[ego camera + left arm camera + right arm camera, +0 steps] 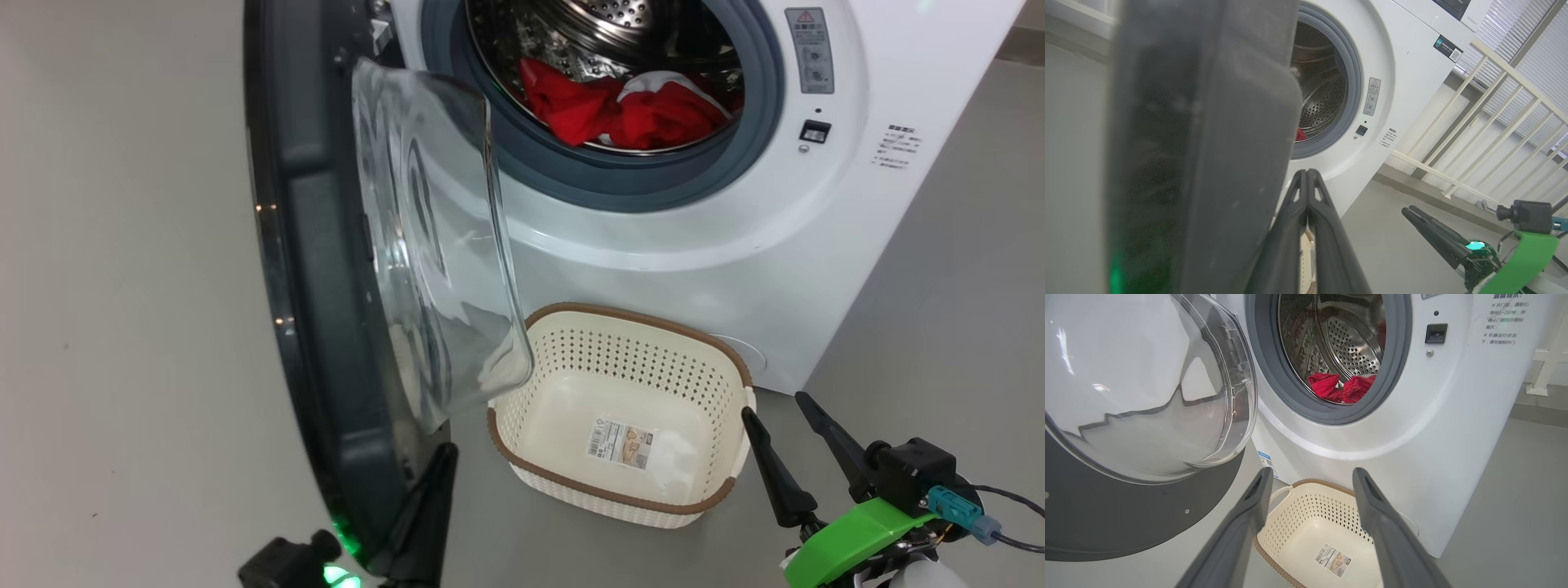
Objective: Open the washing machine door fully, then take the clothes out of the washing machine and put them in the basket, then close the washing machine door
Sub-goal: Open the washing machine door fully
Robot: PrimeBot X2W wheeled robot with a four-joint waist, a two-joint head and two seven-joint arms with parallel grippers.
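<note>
The washing machine (735, 245) stands with the washing machine door (326, 245) swung out, edge-on at the left, its glass bowl (424, 245) bulging right. The red and white clothes (637, 106) lie in the steel drum, seen again as the clothes (1339, 386) in the right wrist view. The basket (620, 314) sits empty on the floor below the opening. My left gripper (445, 457) is shut and empty, its fingers (1306, 192) beside the door's lower inner face (1200, 143); contact is unclear. My right gripper (774, 406) is open just right of the basket (1298, 522).
A grey rubber ring (604, 184) frames the drum mouth. Grey floor (122, 327) spreads left of the door and right of the machine. A cream railing (1474, 134) runs behind the machine's right side. Cables (1012, 523) trail from my right wrist.
</note>
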